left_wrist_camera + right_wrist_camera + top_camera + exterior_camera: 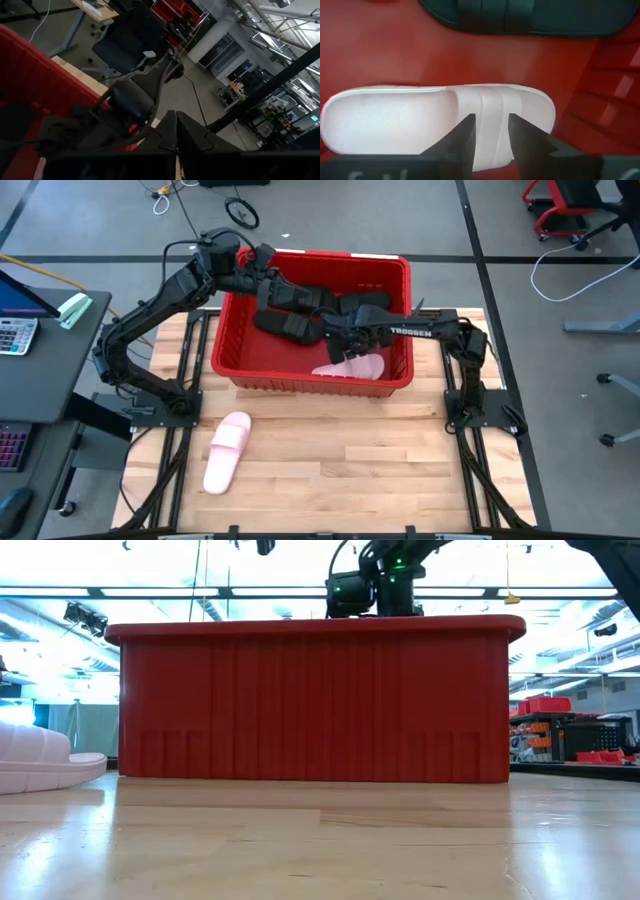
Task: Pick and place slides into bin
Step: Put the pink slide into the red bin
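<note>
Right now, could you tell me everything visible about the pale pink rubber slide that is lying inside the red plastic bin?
The pale pink rubber slide is an open-toe sandal with a finely textured footbed and a wide, ribbed strap across the front. It looks like soft, matte rubber. It lies sole-down and flat on the floor of the red plastic bin, near the wall that faces the table, beside black slides. The right end effector is directly above its strap with its fingers apart, not gripping it.
</note>
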{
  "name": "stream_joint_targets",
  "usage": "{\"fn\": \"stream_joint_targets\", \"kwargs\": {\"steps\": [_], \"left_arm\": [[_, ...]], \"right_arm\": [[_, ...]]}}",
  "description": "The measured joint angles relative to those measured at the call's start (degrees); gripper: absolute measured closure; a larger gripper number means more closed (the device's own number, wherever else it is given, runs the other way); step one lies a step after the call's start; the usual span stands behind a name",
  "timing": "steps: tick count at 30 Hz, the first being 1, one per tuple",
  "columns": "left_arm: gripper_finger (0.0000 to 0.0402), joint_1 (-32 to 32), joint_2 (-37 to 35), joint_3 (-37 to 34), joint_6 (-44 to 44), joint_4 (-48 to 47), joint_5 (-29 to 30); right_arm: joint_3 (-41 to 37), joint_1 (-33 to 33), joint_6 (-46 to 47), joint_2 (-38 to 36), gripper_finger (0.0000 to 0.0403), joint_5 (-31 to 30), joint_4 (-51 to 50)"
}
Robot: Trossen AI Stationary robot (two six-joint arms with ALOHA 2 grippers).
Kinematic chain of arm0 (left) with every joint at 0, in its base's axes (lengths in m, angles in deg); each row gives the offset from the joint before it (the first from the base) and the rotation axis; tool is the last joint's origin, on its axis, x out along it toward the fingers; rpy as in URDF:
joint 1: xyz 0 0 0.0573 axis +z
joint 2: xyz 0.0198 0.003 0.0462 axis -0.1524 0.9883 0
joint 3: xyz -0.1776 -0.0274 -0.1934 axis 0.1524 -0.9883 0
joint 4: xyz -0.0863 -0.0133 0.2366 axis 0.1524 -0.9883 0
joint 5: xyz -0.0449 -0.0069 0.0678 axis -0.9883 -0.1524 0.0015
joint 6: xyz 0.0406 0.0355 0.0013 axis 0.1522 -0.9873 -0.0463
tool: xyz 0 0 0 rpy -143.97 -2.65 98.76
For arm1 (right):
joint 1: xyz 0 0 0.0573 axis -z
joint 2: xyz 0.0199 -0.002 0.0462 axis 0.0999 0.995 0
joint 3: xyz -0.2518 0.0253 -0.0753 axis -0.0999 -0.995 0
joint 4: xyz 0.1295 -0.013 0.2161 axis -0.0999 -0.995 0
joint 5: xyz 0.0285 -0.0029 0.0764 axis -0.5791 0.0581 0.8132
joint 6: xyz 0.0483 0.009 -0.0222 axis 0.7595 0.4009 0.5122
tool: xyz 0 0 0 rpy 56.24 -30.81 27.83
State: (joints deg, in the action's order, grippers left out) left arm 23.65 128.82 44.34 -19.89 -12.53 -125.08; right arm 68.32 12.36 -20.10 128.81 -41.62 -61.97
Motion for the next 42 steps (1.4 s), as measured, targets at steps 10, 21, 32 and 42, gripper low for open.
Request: {"fn": "stream_joint_targets", "kwargs": {"steps": [10,21,32,42], "left_arm": [[0.0381,-0.02,0.0,0.0,0.16,-0.73,-0.95],[0.0379,-5.94,0.0,0.0,9.39,-9.06,-26.79],[0.0396,-26.91,0.02,-0.02,11.22,-23.99,-9.71],[0.0367,-43.84,-7.07,-0.11,25.78,-27.25,38.63]], "right_arm": [[-0.04,-1.08,-10.77,-10.13,0.0268,1.65,-1.03],[-0.04,-6.7,-22.09,-31.25,0.0277,1.27,8.34],[-0.04,-13.86,-26.68,-35.2,0.0287,-4.38,12.97],[-0.04,-18.86,-18.55,-30.28,0.0287,-4.42,12.93]]}}
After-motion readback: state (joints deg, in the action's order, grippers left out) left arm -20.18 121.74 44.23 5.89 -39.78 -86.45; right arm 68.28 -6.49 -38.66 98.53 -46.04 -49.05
